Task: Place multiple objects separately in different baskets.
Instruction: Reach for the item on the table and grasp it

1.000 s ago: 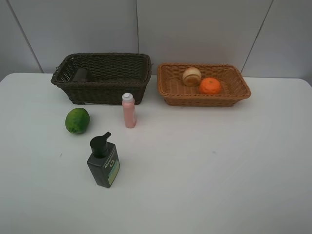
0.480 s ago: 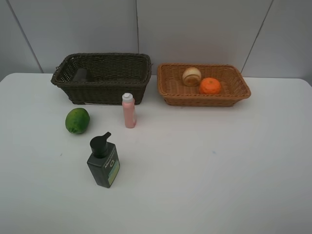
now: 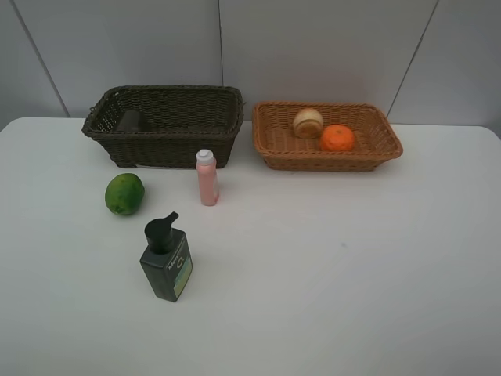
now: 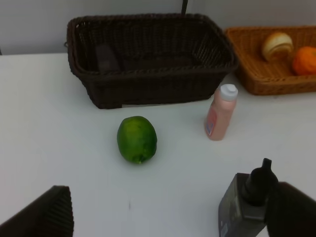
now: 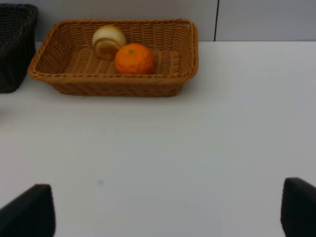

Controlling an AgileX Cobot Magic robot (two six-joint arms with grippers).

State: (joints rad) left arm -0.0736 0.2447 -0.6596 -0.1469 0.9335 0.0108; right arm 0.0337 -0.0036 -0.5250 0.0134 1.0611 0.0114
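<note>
Two objects lie in the light tan basket [image 3: 270,149] at the back right: an orange [image 3: 337,138] and a pale yellowish mushroom. A dark translucent cup [image 3: 129,120] lies on its side in the left end of the dark brown basket [image 3: 168,149] at the back left. On the table in front of that basket stand a pink white-capped bottle [image 3: 207,178] and a dark green pump bottle [image 3: 166,261], and a green fruit [image 3: 124,193] lies there too. My left gripper [image 4: 173,217] is open, short of the pump bottle [image 4: 244,205]. My right gripper [image 5: 163,212] is open over bare table, short of the tan basket [image 5: 113,86].
The white table [image 3: 352,266] ends at a grey panelled wall behind the baskets. Neither arm shows in the exterior high view. The baskets stand side by side with a narrow gap between them.
</note>
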